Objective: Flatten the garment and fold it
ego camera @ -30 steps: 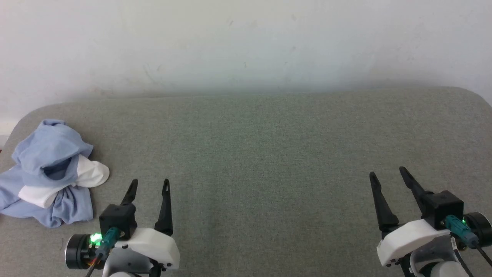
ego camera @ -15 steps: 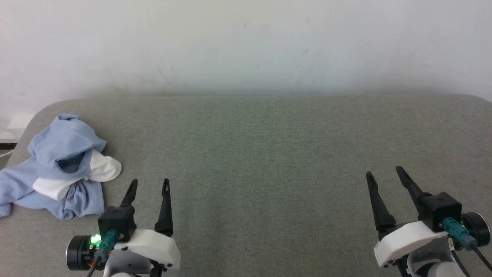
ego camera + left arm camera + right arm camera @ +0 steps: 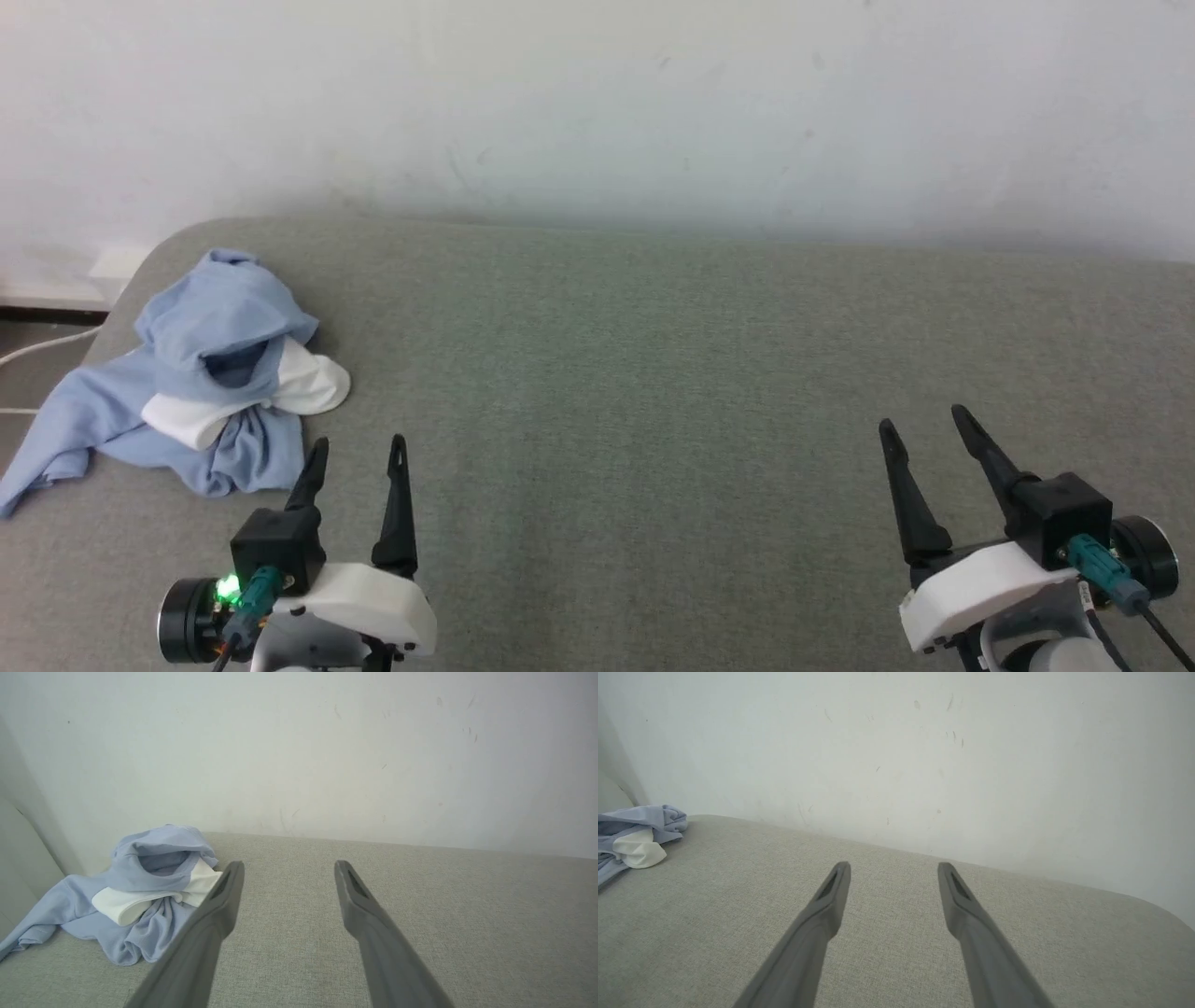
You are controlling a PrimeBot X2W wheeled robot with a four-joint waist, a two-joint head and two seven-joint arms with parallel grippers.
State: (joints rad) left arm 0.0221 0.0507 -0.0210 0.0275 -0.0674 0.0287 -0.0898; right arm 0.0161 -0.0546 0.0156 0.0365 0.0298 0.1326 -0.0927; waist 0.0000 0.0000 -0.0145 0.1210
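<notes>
As the head camera swings left, the crumpled blue T-shirt (image 3: 219, 327) lies unmoved; left gripper (image 3: 359, 442) near it, right gripper (image 3: 921, 417) well apart, both splayed, empty.

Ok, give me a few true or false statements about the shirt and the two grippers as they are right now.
1. The garment lies bunched at the left end of the grey surface. True.
2. The left gripper is shut on the garment. False: it is open, with nothing between its fingers.
3. The right gripper is open, far from the garment. True.
4. The garment is spread flat. False: it is crumpled, with a white part showing.
</notes>
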